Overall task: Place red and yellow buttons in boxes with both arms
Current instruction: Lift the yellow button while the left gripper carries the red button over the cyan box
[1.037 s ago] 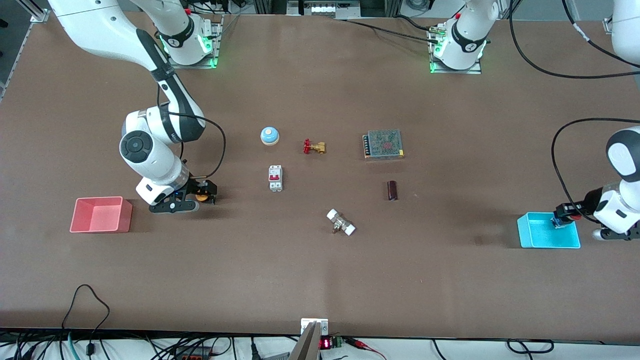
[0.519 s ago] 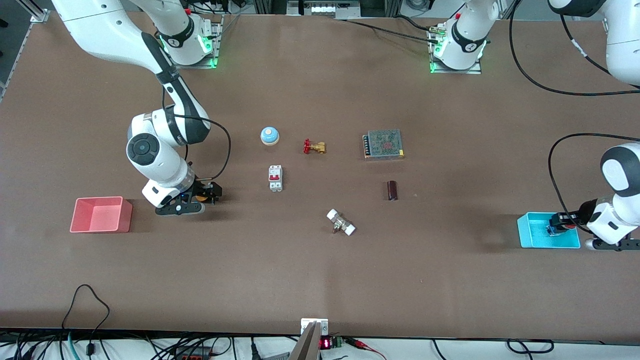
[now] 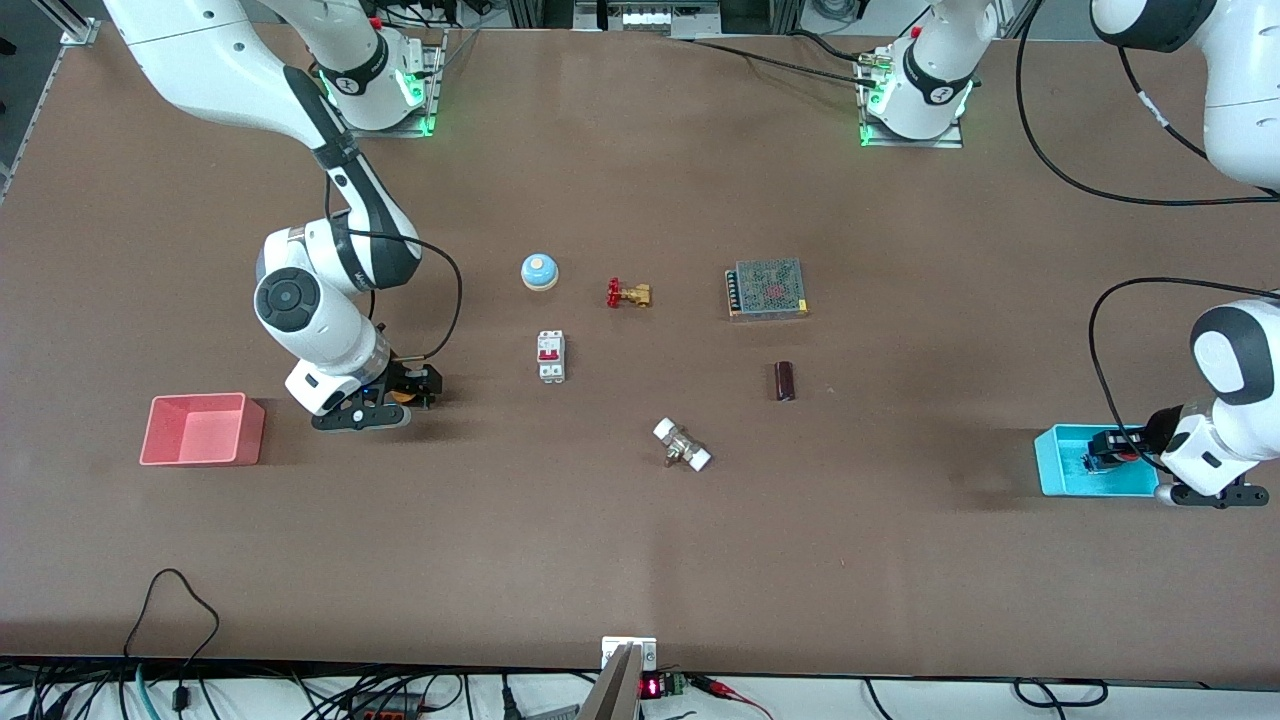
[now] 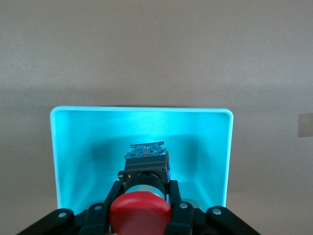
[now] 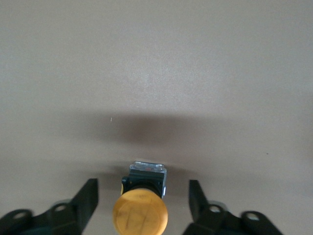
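The red button [image 4: 141,210] is held in my left gripper [image 4: 145,191], whose fingers are shut on its dark body, just over the floor of the cyan box [image 4: 88,147]. In the front view the left gripper [image 3: 1110,447] reaches into the cyan box [image 3: 1060,470] at the left arm's end. The yellow button [image 5: 140,210] lies on the table between the open fingers [image 5: 88,196] of my right gripper [image 5: 143,196], with a gap on each side. In the front view the right gripper [image 3: 405,385] sits low around the yellow button [image 3: 403,395], beside the empty pink box [image 3: 252,430].
In the middle of the table lie a blue-and-white bell [image 3: 539,271], a brass valve with a red handle [image 3: 629,294], a white breaker [image 3: 551,356], a metal power supply [image 3: 767,288], a dark cylinder [image 3: 785,381] and a white-capped fitting [image 3: 682,445].
My left gripper has carried the red button lower into the cyan box. My right arm shifted slightly toward the table's middle, then stayed still around the yellow button.
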`<action>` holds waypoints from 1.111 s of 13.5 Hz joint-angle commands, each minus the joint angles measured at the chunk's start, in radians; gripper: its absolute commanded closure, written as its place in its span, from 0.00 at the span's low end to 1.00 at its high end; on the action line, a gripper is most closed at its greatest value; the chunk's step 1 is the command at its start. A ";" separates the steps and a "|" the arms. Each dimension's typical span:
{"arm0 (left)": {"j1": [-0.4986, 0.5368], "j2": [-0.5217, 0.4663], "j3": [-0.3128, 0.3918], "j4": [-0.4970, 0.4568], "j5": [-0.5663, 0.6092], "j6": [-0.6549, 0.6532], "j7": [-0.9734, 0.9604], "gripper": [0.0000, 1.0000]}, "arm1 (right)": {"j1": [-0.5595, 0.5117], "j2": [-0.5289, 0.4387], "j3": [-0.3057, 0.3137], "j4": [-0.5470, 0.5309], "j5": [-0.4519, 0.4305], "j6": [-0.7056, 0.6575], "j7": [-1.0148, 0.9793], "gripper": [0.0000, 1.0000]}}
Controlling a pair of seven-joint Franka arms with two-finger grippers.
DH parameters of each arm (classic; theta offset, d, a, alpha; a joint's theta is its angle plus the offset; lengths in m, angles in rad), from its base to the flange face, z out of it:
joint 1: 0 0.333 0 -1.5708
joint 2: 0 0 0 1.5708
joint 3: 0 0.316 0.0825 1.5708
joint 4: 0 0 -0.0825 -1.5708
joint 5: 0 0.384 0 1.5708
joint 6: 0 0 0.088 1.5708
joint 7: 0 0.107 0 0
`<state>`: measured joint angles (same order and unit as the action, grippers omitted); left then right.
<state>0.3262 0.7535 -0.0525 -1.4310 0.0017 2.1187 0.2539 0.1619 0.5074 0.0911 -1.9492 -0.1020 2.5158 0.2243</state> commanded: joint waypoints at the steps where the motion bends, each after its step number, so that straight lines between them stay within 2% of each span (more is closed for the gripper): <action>1: 0.001 0.049 -0.001 0.049 0.006 -0.019 0.024 0.76 | 0.002 0.006 -0.001 -0.005 -0.007 -0.006 -0.013 0.36; 5: 0.002 0.067 -0.001 0.050 0.006 -0.011 0.021 0.73 | 0.001 0.010 -0.001 -0.005 -0.007 -0.025 -0.033 0.63; 7: 0.002 0.079 0.003 0.050 0.006 0.035 0.022 0.69 | 0.001 0.008 0.001 -0.001 -0.005 -0.026 -0.033 0.72; 8: 0.004 0.082 0.003 0.050 0.006 0.044 0.024 0.67 | -0.001 0.006 0.001 0.003 -0.005 -0.026 -0.033 0.76; 11: 0.007 0.089 0.003 0.050 0.006 0.052 0.025 0.60 | -0.007 -0.019 0.001 0.013 -0.002 -0.035 -0.033 0.80; 12: 0.005 0.092 0.003 0.050 0.006 0.052 0.025 0.51 | -0.022 -0.048 0.001 0.024 -0.004 -0.076 -0.036 0.80; 13: 0.005 0.090 0.003 0.050 0.006 0.052 0.025 0.37 | -0.044 -0.085 -0.001 0.053 -0.004 -0.151 -0.046 0.80; 15: 0.005 0.090 0.003 0.047 0.004 0.052 0.018 0.00 | -0.105 -0.150 -0.002 0.110 -0.002 -0.303 -0.156 0.80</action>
<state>0.3296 0.8247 -0.0495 -1.4097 0.0017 2.1685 0.2599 0.1217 0.4460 0.0808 -1.8717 -0.1023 2.3439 0.1612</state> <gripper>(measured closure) 0.366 0.590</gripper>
